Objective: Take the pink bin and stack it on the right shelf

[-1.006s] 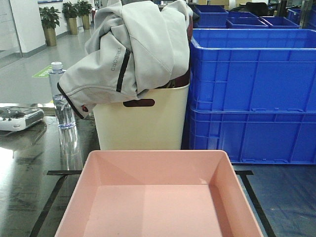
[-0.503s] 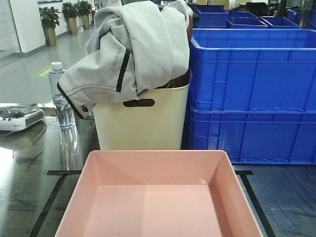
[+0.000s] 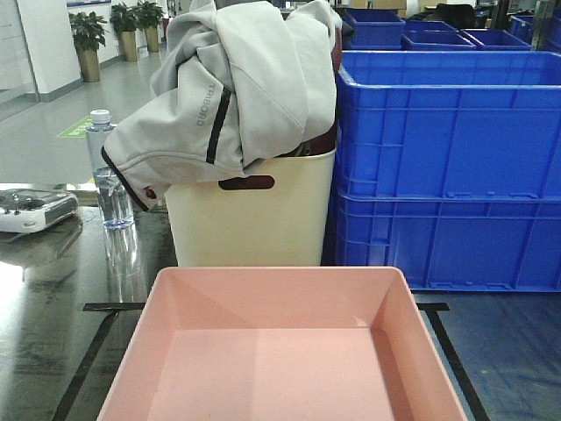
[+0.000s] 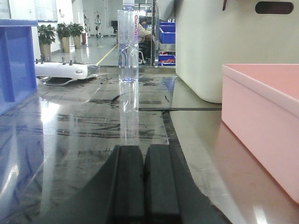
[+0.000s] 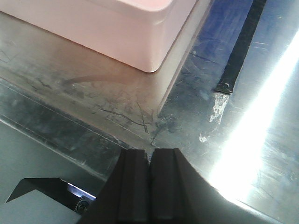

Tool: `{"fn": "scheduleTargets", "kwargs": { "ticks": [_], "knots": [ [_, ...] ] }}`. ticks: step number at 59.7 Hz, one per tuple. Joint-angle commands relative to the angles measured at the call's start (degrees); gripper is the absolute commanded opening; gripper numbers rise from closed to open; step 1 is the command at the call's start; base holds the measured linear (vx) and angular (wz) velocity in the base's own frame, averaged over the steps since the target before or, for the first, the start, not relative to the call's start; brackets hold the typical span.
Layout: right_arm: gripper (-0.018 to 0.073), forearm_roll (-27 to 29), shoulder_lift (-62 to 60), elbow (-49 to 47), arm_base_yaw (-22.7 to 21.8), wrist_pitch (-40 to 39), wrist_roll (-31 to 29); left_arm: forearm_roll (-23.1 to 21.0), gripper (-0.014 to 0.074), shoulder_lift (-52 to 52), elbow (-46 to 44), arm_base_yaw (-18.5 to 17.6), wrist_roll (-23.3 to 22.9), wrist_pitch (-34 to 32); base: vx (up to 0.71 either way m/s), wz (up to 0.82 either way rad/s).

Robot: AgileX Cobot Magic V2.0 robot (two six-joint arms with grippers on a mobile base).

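Pink bin (image 3: 280,351): sits upright and open-topped on the steel table (image 3: 53,333), at 6 o'clock in the front view. Its far rim runs square across the view; the near end is cut off, so I cannot tell which way its long axis lies. Black tape lines (image 3: 83,368) flank it left and right.

Cream bin (image 3: 250,215): at 12 o'clock just behind the pink bin, a grey jacket (image 3: 232,83) heaped over its top.

Blue crates (image 3: 447,167): stacked at 2 o'clock, just beside the cream bin.

Water bottle (image 3: 110,171): upright at 10 o'clock, a white controller (image 3: 31,209) farther left.

My left gripper (image 4: 138,184): pads pressed together, nothing between, low over the steel; the pink bin's wall (image 4: 261,121) at 3 o'clock.

My right gripper (image 5: 149,186): clenched on nothing, at the table edge; the pink bin's corner (image 5: 140,42) at 12 o'clock.
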Motion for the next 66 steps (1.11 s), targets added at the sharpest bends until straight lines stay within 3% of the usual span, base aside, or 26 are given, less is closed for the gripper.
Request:
{"fn": "scheduleTargets", "kwargs": {
  "ticks": [1, 39, 42, 50, 58, 66],
  "knots": [
    [-0.0009, -0.2, 0.1, -1.4, -0.4, -3.1, -0.6, 0.0, -0.0008, -1.2, 0.9, -0.5, -0.1, -5.0, 0.00, 0.00],
    [-0.0009, -0.2, -0.2, -1.2, -0.4, -3.3, -0.6, 0.0, -0.0007, -1.1, 0.9, -0.5, 0.0, -5.0, 0.00, 0.00],
    [-0.0009, -2.1, -1.5, -0.4, -0.8, -4.5, -1.0, 0.0, -0.0007, -1.1, 0.9, -0.5, 0.0, -5.0, 0.00, 0.00],
    [-0.0009, -8.5, -8.4, 7.7, -8.0, -18.1, -2.9, 0.0, -0.0007, -1.1, 0.9, -0.5, 0.0, -5.0, 0.00, 0.00],
    [-0.0009, -9.1, -16.9, 18.6, -16.4, -36.0, -2.9, 0.0, -0.0007, -1.1, 0.9, -0.5, 0.0, -5.0, 0.00, 0.00],
    [-0.0009, -8.9, -23.1, 26.6, -22.5, -45.7, -2.9, 0.0, -0.0007, -1.1, 0.9, -0.5, 0.0, -5.0, 0.00, 0.00]
  ]
}}
